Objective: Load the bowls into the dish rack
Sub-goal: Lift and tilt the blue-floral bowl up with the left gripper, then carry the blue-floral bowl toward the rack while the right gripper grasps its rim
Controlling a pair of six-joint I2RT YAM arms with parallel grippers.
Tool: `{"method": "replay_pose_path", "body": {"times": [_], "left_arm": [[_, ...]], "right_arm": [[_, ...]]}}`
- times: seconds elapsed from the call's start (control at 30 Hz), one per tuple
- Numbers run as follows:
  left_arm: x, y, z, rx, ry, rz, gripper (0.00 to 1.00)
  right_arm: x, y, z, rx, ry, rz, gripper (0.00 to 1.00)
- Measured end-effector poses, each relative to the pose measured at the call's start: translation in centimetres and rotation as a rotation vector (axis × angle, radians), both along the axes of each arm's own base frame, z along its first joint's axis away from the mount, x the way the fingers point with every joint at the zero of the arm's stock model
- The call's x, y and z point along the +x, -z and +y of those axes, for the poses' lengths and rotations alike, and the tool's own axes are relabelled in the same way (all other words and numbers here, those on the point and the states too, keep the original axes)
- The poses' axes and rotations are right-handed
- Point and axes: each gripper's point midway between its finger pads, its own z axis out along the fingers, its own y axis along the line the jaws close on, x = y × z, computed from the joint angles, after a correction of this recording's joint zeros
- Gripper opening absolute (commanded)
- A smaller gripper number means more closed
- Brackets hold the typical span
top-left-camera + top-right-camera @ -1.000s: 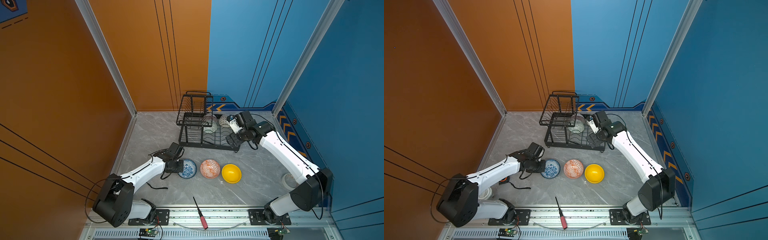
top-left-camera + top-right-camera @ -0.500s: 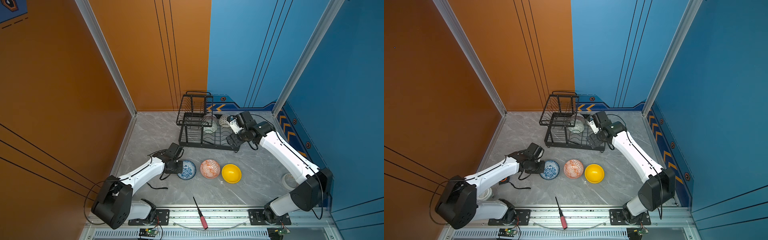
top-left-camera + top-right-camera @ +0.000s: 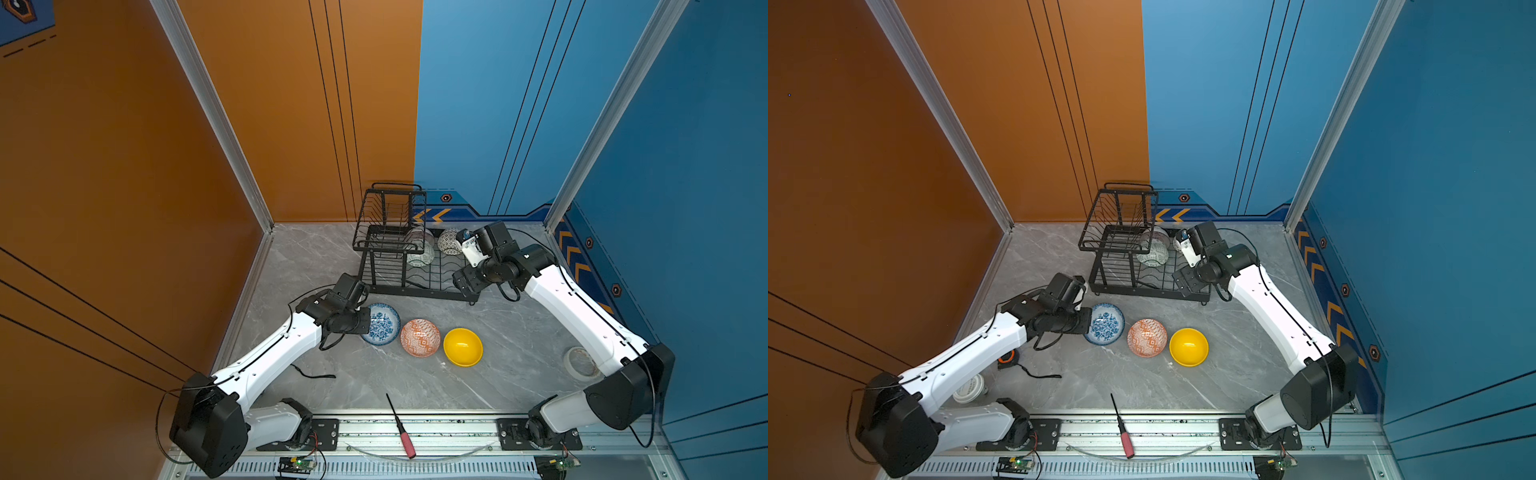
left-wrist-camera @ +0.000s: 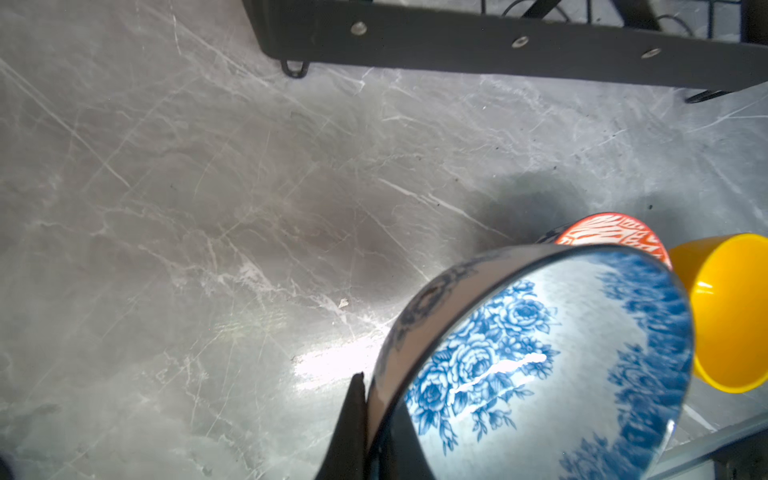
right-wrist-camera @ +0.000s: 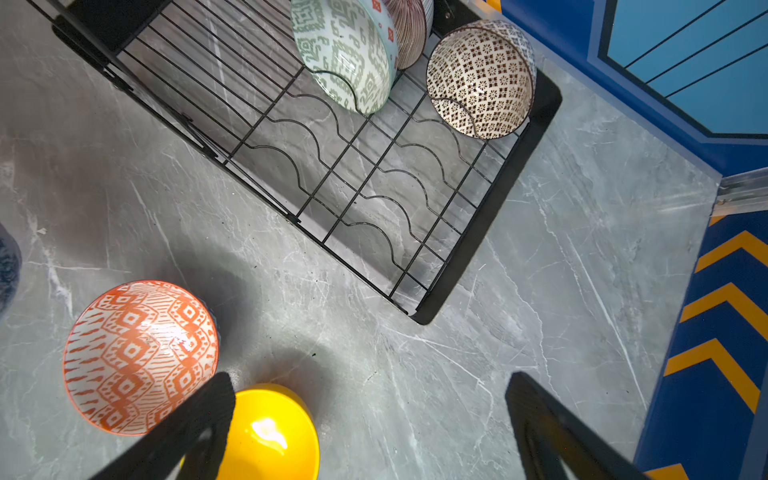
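My left gripper is shut on the near rim of the blue-white floral bowl, which is tipped up from the floor. Beside it in a row sit the orange-white bowl and the yellow bowl. The black wire dish rack holds the green-white bowl, the pink striped bowl and the dotted bowl on edge. My right gripper hangs open and empty over the rack's front right corner.
A red-handled screwdriver lies near the front rail. A roll of tape sits by the right arm. A black strap lies under the left arm. The rack's raised basket stands at its left end.
The blue floral bowl has shifted slightly toward the rack in my left gripper. The right arm has hardly moved.
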Motion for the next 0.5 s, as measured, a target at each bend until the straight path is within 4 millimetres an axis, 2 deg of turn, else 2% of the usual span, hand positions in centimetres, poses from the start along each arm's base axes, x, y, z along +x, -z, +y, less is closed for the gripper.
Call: {"method": "replay_pose_path", "body": {"times": [0.27,0.5], "left_arm": [[1.4,-3.9,-3.4,-0.036,0.066,-0.075,0.0],[2.6,-5.9,-6.7,-0.03,0.124,-0.121,0.0]], "right_arm": [[-1.1,-1.4,1.1,0.101,0.029,0.0,1.0],[-2.6,-3.1,4.1,0.194,0.022,-0.024,1.0]]}}
